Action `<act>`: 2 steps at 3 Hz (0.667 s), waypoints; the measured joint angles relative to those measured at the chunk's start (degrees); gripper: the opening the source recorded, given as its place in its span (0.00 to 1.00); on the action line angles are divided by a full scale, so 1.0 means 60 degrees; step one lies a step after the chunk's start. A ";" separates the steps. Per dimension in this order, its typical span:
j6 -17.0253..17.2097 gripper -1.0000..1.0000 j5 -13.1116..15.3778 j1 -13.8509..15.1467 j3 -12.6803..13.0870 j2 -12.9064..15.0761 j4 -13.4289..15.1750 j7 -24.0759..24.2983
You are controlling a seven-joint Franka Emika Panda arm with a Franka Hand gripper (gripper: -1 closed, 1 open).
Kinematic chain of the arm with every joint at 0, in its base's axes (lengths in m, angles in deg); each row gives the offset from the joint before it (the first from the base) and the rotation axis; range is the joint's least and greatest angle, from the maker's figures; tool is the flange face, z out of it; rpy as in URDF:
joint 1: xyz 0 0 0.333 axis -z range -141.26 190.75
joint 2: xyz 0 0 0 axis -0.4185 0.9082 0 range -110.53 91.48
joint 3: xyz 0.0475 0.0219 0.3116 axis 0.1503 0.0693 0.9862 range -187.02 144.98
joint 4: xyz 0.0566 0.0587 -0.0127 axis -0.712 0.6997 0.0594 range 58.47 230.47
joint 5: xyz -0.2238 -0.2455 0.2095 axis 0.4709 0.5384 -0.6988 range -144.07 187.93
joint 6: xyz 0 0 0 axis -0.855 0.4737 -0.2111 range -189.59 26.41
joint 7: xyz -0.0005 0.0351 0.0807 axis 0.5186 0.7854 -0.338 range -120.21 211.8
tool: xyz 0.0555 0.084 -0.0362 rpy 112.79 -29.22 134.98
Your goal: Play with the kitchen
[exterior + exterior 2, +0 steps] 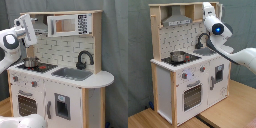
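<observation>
Both exterior views show the kitchen (60, 75) standing upright on a wooden tabletop (228, 115), with the arm's wrist raised to the upper shelf level beside the grey hood (177, 20). The claw (26, 30) is seen high against the cabinet's top, above the stove end of the worktop (100, 79), but whether it is wide, narrow or holding anything cannot be told. The step in hand is judged to be a reach around the hood or upper cabinet; it would be done best slowly, with the wrist kept clear of the wooden side post (154, 30) and the microwave cabinet (65, 25). Open room is found over the middle of the worktop, between the pot (30, 62) at the stove end and the black faucet (84, 59) behind the sink (72, 74). Open room is left under the hood, and the rounded far end of the worktop is judged the freest edge for withdrawal.
</observation>
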 joint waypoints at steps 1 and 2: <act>-0.0406 1.00 0.0002 -0.0539 0.0010 -0.0236 0.0289 -0.0566; -0.0888 1.00 0.0065 -0.1007 0.0024 -0.0404 0.0727 -0.1126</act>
